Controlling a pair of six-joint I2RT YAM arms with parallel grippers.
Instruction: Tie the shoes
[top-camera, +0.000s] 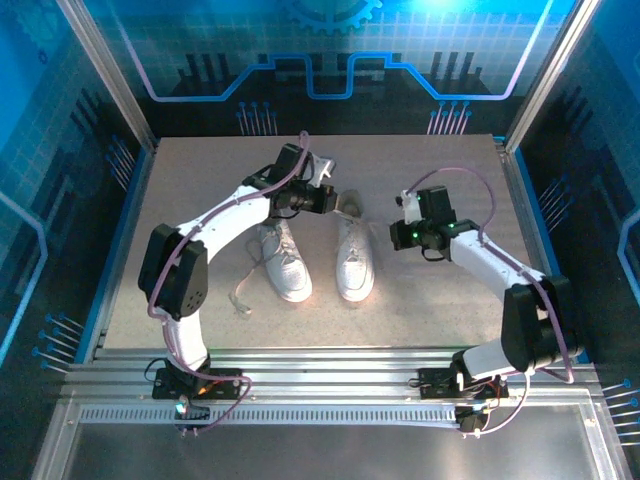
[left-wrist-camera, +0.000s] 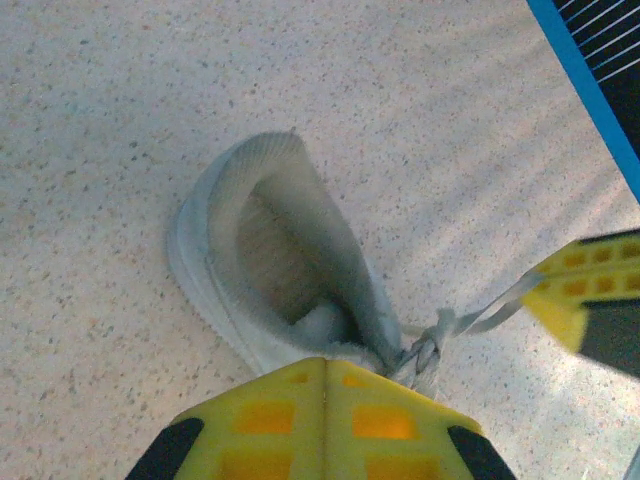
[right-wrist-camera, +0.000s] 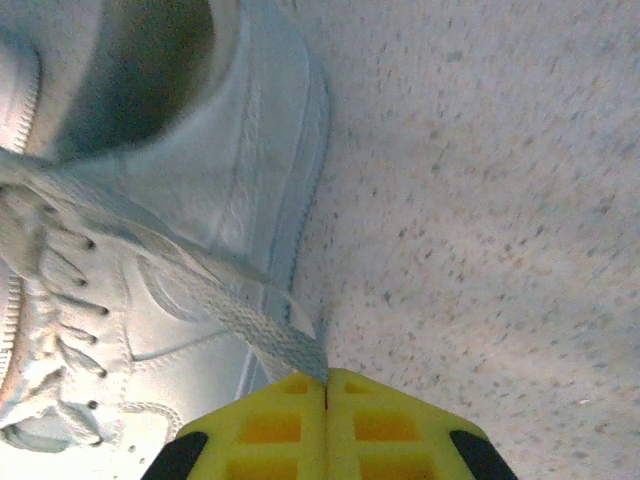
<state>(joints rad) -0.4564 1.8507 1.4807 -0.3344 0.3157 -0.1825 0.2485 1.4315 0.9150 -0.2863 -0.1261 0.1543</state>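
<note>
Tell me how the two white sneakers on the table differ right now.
The left-hand shoe lies untouched, one lace trailing loose on the table; the right-hand shoe has its laces pulled out, pinched by the left gripper and right gripper. The left-hand shoe sits slightly angled; the right-hand shoe points straight at the arm bases. Both are white low-tops.

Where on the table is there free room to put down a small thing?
Free: the table's far right corner, and the near strip between the shoes' toes and the rail. Crowded: around the heels, where left fingers and right fingers pinch laces.
</note>
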